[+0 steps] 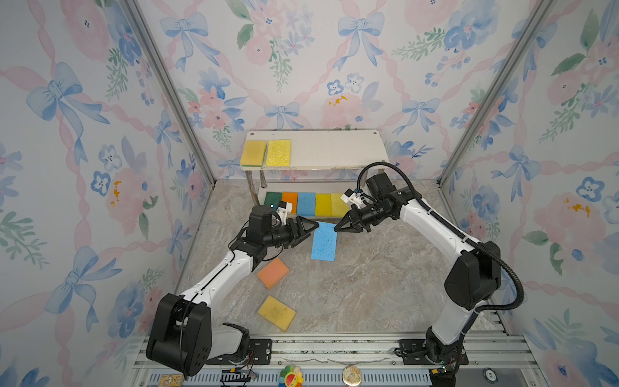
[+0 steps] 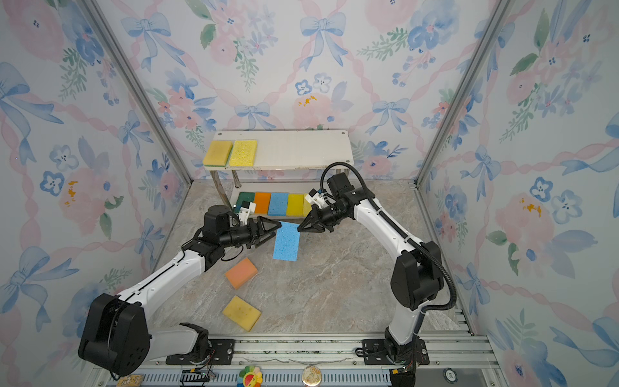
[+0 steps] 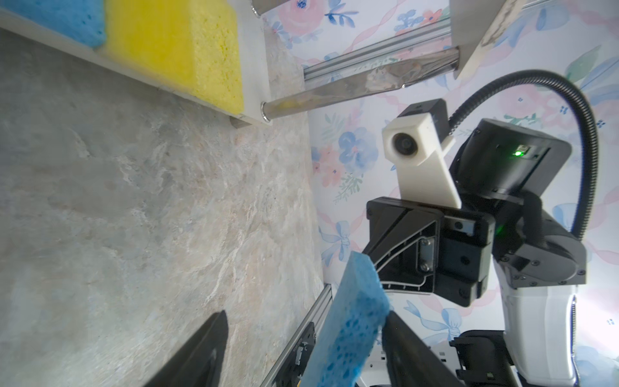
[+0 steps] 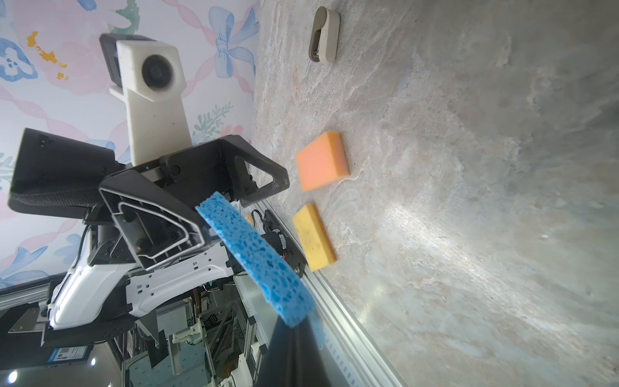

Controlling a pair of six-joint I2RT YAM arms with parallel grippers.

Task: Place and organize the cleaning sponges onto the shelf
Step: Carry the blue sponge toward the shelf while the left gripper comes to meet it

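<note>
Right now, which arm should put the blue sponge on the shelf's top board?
Right, probably. The right gripper is shut on a corner of the blue sponge; the left gripper stands open around its other edge. The shelf has bare top-board room on the right arm's side.

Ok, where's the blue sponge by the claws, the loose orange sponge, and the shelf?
held blue sponge [image 1: 324, 242]: in a top view, middle of its face.
loose orange sponge [image 1: 273, 273]: in a top view, middle of its top.
shelf [image 1: 335, 148]: in a top view, bare part of upper board.
</note>
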